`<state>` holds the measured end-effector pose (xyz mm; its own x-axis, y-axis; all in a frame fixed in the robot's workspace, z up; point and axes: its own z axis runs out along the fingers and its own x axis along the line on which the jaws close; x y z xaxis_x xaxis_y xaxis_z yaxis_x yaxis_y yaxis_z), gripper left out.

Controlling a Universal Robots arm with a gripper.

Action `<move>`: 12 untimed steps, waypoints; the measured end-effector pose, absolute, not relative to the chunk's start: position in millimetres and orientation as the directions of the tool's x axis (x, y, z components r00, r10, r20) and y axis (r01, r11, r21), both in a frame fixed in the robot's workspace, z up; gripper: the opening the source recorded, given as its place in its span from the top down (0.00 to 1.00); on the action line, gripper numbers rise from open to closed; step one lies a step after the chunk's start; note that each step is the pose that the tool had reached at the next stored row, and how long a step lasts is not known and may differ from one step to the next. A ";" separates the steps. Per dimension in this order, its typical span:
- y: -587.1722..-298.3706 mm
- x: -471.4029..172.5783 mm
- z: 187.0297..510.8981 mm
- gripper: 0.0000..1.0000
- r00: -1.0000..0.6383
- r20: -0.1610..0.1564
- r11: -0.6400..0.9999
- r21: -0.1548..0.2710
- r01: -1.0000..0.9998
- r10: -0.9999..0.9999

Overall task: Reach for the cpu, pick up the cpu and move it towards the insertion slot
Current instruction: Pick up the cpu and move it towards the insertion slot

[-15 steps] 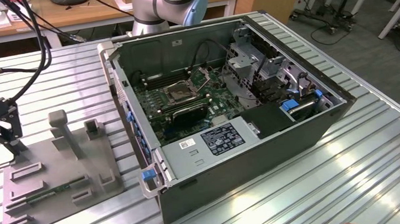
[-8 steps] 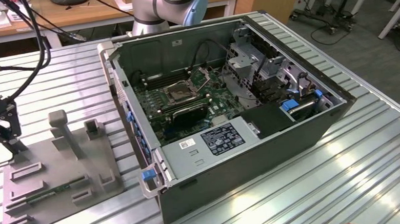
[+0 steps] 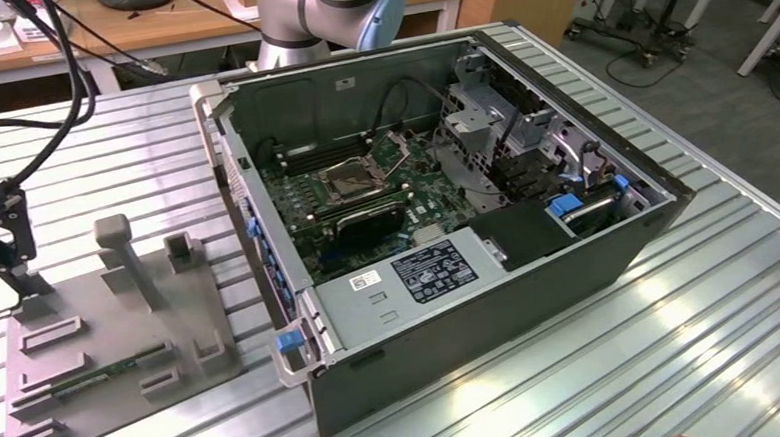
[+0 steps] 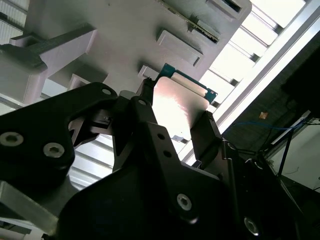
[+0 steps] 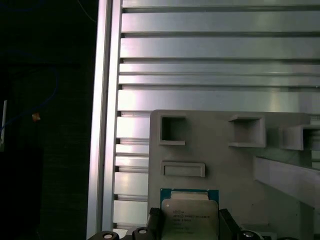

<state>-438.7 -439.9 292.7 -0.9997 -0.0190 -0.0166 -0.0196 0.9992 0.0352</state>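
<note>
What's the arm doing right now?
The arm's gripper has its fingers closed on two edges of the chip, over the grey tray that sits beside the open computer case. The socket on the board inside the case is well away from the chip.

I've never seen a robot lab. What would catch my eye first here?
Probably the open computer case in the middle of the exterior view, its green board and shiny insertion slot laid bare. In both wrist views, the gripper is shut on the cpu, a pale square chip, by a grey holder plate.
</note>
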 end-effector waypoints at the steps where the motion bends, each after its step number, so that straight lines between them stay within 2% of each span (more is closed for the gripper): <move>1: -439.9 -438.7 292.6 0.46 -1.000 -0.017 0.999 0.035 -0.020 -0.019; 12: -439.9 -438.7 304.4 0.46 -1.000 -0.016 0.999 0.035 -0.020 -0.019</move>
